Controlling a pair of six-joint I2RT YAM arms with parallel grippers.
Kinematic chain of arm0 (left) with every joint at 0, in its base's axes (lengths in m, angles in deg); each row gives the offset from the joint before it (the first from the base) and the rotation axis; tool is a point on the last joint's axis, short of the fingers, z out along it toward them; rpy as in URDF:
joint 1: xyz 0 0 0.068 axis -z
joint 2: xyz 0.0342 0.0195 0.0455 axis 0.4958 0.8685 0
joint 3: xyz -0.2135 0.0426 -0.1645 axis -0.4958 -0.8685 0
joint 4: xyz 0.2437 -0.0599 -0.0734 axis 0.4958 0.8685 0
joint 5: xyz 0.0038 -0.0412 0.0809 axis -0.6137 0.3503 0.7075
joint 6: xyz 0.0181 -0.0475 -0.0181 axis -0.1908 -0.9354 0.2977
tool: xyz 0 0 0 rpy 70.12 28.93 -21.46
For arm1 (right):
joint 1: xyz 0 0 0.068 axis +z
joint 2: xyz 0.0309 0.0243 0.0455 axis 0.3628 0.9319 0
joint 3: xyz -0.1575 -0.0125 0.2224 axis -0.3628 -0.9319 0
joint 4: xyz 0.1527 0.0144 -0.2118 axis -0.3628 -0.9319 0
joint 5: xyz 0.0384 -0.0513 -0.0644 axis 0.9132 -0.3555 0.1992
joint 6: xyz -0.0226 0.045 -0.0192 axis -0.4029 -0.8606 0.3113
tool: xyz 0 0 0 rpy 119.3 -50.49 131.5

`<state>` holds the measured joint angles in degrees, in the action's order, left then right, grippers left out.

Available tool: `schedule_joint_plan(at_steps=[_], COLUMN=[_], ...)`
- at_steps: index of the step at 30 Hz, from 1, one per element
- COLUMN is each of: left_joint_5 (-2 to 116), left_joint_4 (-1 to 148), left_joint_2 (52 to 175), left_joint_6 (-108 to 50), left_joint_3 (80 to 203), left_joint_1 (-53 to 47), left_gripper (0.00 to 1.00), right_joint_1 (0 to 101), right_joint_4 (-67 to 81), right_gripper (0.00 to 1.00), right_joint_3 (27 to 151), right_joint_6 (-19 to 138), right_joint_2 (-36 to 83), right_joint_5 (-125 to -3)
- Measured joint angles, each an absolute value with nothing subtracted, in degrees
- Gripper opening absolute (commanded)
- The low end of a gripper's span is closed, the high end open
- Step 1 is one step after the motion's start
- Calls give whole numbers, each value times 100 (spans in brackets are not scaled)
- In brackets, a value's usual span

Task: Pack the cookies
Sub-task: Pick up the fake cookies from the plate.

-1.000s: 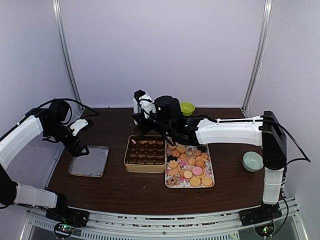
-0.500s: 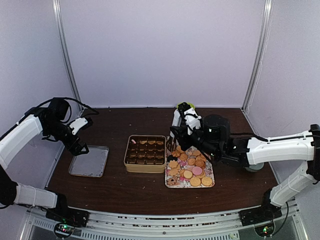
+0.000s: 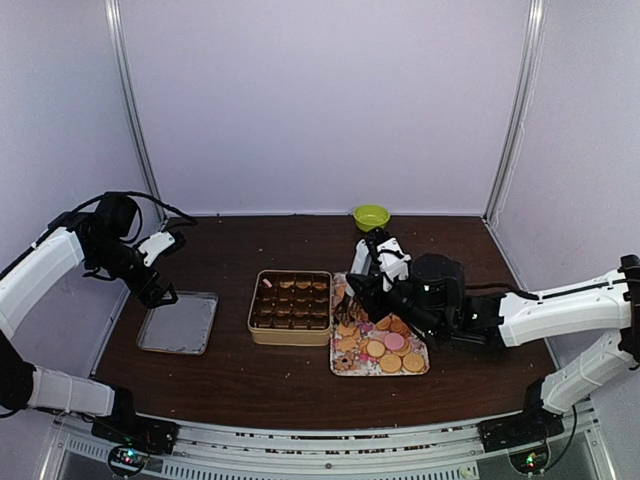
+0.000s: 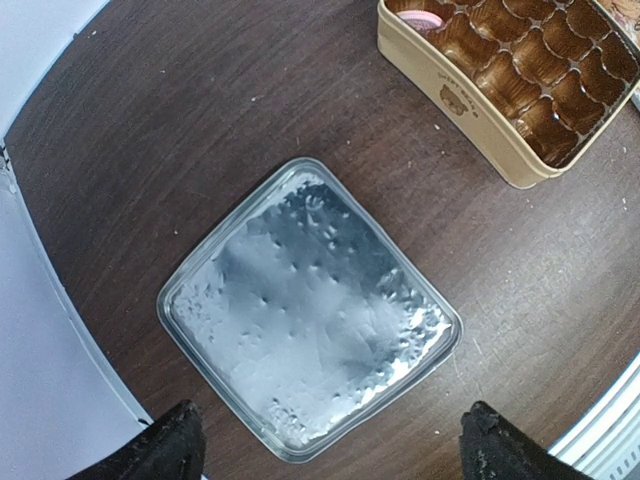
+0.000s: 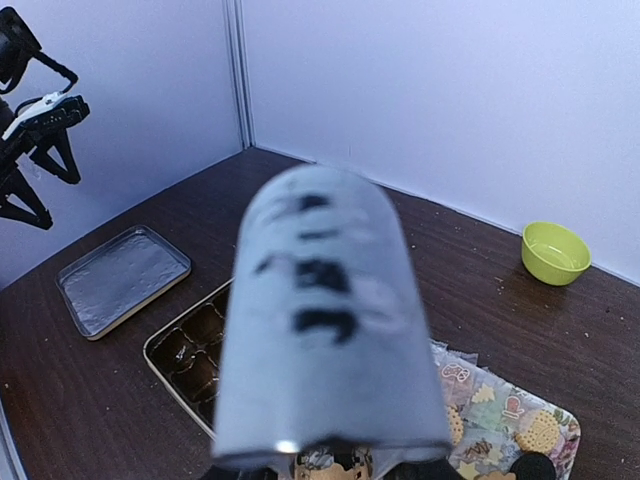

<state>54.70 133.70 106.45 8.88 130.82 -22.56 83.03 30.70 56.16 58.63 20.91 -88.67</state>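
Note:
The cookies, mostly golden-tan with some pink and dark ones, lie on a patterned tray right of centre. A tan tin of brown paper cups stands beside it, with one pink cookie in its back left cup. My right gripper hangs high over the tray's back left corner; a blurred grey cylinder fills the right wrist view and hides its fingers. My left gripper is open and holds nothing, high above a silver lid.
A green bowl stands at the back of the table, also seen in the right wrist view as the green bowl. The silver lid lies at the left. The booth walls close in behind and at the sides.
My right arm has swung from behind the tin rightwards and come down over the cookie tray, uncovering the green bowl. The left arm has stayed put.

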Motion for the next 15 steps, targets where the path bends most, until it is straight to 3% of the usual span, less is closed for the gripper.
schedule_joint_plan(at_steps=[15], left_joint_5=[5509], left_joint_4=[13374], left_joint_2=[10645], left_joint_6=[888], left_joint_3=[13082], left_joint_1=[-2256], left_gripper=[91], right_joint_1=[8305], right_joint_4=[3304], right_gripper=[39], right_joint_3=[5616], right_joint_6=[5811], right_joint_2=[2686], right_joint_5=[-8948])
